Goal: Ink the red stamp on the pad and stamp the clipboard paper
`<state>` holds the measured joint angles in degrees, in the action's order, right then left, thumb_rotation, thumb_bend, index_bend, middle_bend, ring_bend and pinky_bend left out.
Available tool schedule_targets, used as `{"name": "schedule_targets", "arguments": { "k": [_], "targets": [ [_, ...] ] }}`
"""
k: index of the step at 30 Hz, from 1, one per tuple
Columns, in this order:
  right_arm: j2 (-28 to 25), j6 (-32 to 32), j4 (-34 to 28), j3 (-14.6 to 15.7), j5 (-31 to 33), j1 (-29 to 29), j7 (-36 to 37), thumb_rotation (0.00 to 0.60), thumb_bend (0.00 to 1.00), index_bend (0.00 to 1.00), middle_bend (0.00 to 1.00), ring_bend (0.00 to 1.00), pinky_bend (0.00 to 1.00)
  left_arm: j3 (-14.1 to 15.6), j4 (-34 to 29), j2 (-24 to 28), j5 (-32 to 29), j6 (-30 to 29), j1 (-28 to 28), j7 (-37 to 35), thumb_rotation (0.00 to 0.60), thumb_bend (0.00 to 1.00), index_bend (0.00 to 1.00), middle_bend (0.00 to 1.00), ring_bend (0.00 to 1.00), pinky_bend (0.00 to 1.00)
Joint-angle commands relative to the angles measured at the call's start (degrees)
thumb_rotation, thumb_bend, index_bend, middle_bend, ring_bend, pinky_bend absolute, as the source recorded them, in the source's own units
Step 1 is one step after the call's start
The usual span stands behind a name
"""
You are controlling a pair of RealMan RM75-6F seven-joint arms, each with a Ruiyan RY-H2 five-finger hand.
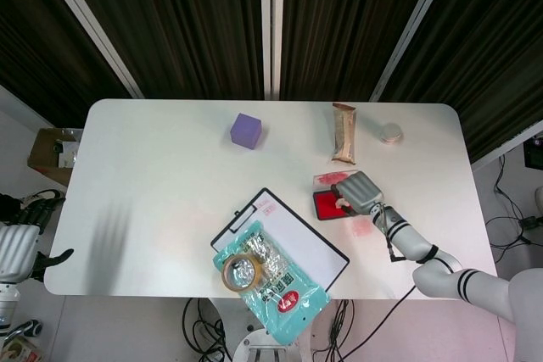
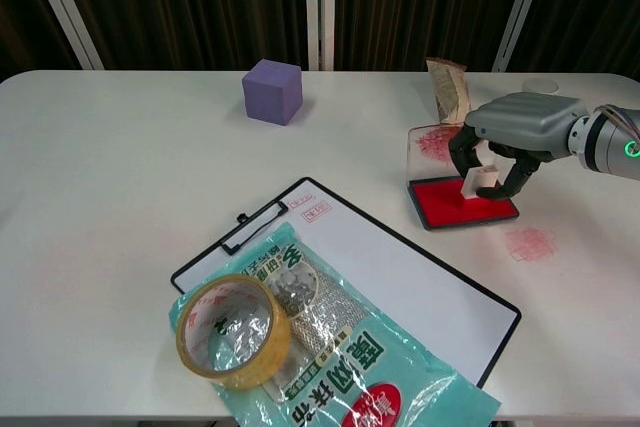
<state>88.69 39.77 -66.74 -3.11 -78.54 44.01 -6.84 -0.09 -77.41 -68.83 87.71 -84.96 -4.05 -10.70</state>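
My right hand holds the small white-handled stamp pressed down on the red ink pad, at the table's right. In the head view the same right hand covers only the right part of the ink pad, and the stamp shows between its fingers. The black clipboard with white paper lies diagonally at centre, left of the pad; the clipboard shows a faint red mark near its clip. My left hand hangs off the table's left edge, holding nothing, fingers apart.
A teal bag of cleaning cloths with a tape roll on it overlaps the clipboard's near corner. A purple cube stands at the back. A brown wrapper, a clear lid with red smears and a red ink smudge surround the pad.
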Motion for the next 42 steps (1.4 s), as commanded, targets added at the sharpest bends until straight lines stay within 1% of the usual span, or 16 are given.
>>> {"name": "schedule_targets", "arguments": {
  "k": [1, 10, 13, 19, 22, 24, 28, 33, 38, 42],
  "targets": [
    [0.0, 0.1, 0.1, 0.1, 0.0, 0.0, 0.0, 0.600, 0.51, 1.00, 0.85, 0.89, 1.00, 0.0, 0.0, 0.0, 0.0, 0.0, 0.0, 0.0, 0.600, 0.00, 0.15, 0.16, 0.13, 0.25],
    [-1.1, 2.6, -1.4, -0.6, -0.6, -0.3, 1.9, 0.600, 0.51, 1.00, 0.85, 0.89, 1.00, -0.1, 0.0, 0.0, 0.0, -0.1, 0.1, -0.1, 0.600, 0.00, 0.15, 0.16, 0.13, 0.24],
    [-3.2, 4.0, -4.3, -1.0, -1.3, -0.5, 3.6, 0.600, 0.51, 1.00, 0.85, 0.89, 1.00, 0.0, 0.0, 0.0, 0.0, 0.0, 0.1, -0.1, 0.600, 0.00, 0.15, 0.16, 0.13, 0.24],
    [-9.6, 8.0, -11.6, -1.4, -5.1, -0.7, 6.3, 0.600, 0.51, 1.00, 0.85, 0.89, 1.00, -0.2, 0.1, 0.1, -0.1, -0.1, 0.0, -0.3, 0.600, 0.00, 0.15, 0.16, 0.13, 0.24],
    [-10.7, 9.0, -13.4, -1.9, -6.4, -0.3, 8.1, 0.600, 0.51, 1.00, 0.86, 0.89, 1.00, -0.2, 0.2, -0.1, 0.0, 0.1, -0.2, -0.4, 0.600, 0.00, 0.15, 0.16, 0.13, 0.24],
    [-10.3, 9.2, -13.2, -1.8, -7.9, 0.5, 8.5, 0.600, 0.51, 1.00, 0.86, 0.89, 1.00, -0.2, 0.2, -0.3, 0.2, 0.2, -0.3, -0.3, 0.600, 0.00, 0.15, 0.16, 0.13, 0.24],
    [-9.1, 6.6, -13.2, -1.0, -10.9, 3.5, 9.1, 0.600, 0.50, 1.00, 0.86, 0.89, 1.00, -0.1, -0.1, -0.2, 0.5, 0.2, -0.4, 0.0, 0.600, 0.00, 0.15, 0.16, 0.13, 0.24],
    [-6.3, 5.3, -11.6, -0.5, -15.0, 7.3, 10.1, 0.600, 0.49, 1.00, 0.86, 0.89, 1.00, -0.1, -0.3, 0.0, 0.0, 0.4, -0.3, 0.1, 0.600, 0.00, 0.15, 0.16, 0.13, 0.24],
    [-2.8, 2.1, -7.8, -0.3, -16.0, 10.8, 10.1, 0.600, 0.48, 1.00, 0.86, 0.89, 1.00, -0.1, -0.4, 0.0, -0.1, 0.7, -0.4, 0.3, 0.600, 0.00, 0.15, 0.16, 0.13, 0.25],
    [0.2, 0.0, -4.7, -0.1, -15.5, 12.8, 11.6, 0.600, 0.48, 1.00, 0.86, 0.89, 1.00, -0.2, -0.2, 0.0, -0.3, 0.5, -0.3, 0.1, 0.600, 0.00, 0.15, 0.16, 0.13, 0.24]
  ]
}}
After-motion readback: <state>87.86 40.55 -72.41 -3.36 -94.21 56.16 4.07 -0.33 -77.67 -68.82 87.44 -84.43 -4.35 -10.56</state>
